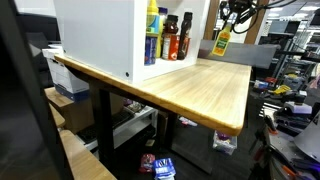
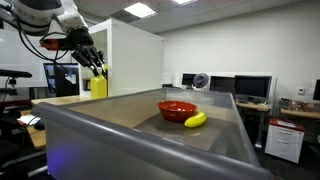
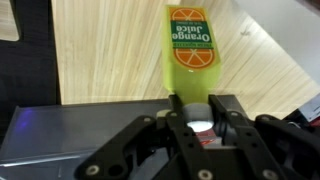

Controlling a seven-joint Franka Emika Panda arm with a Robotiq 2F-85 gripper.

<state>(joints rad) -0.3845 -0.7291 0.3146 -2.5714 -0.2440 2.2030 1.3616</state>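
Note:
A yellow-green orange juice bottle (image 3: 190,45) with an orange label fills the upper middle of the wrist view, over the wooden table (image 3: 100,60). My gripper (image 3: 198,112) is shut on the bottle's neck, just below the white cap, one finger on each side. In both exterior views the bottle (image 1: 222,42) (image 2: 97,86) hangs tilted under the gripper (image 1: 233,18) (image 2: 93,64), near the table's far end beside the white cabinet (image 1: 100,35). Whether its base touches the table is unclear.
The white cabinet's open shelf holds several bottles (image 1: 165,38). A red bowl (image 2: 177,109) and a banana (image 2: 195,120) lie on a grey surface. Boxes and clutter sit under and around the table (image 1: 200,90). Monitors (image 2: 250,88) stand at the back.

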